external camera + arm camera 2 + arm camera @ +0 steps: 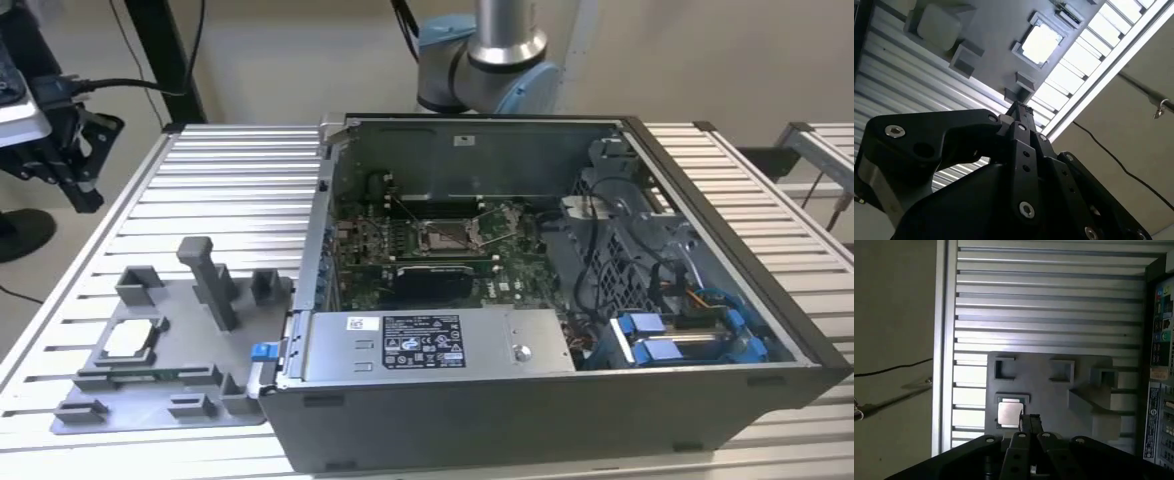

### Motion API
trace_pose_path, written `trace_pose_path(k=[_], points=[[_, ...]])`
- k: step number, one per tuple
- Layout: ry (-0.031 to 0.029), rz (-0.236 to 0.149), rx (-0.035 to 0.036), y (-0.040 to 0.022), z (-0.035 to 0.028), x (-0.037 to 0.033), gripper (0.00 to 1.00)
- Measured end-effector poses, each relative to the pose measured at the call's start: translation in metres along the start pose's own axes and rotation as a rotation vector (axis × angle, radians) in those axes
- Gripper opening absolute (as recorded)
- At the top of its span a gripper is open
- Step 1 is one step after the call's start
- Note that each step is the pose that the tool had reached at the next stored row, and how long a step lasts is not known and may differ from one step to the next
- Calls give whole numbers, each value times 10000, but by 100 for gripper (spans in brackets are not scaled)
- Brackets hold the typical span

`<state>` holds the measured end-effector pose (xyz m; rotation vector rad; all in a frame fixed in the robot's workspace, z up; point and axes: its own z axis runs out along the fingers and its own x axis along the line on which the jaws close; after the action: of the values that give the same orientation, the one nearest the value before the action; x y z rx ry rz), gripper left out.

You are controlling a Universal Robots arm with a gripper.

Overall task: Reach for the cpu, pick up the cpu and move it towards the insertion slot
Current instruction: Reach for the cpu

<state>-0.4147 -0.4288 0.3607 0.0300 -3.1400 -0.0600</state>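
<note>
One cpu (pixel 130 340), a small square with a silvery-white top, lies flat in a framed recess of a grey fixture plate (pixel 147 405). The plate sits on the ribbed metal table (pixel 227 190) at the exterior view's near left. In both wrist views the single black gripper (pixel 1029 419) hangs above this plate, clear of the cpu (pixel 1008 413). Its fingers look pressed together and hold nothing. By this showing the reach is under way; the pick-up and the carry are not done. One insertion slot (pixel 447 235), a silver-framed socket with a dark centre, waits unfilled inside the one open computer case (pixel 561 400), well apart to the exterior view's right.
</note>
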Motion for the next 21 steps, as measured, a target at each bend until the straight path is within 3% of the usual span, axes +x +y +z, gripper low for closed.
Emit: trace_pose_path(k=[9,21], points=[[0,1,0,-71,23,59,0],[1,-13,0,-77,43,93,0]])
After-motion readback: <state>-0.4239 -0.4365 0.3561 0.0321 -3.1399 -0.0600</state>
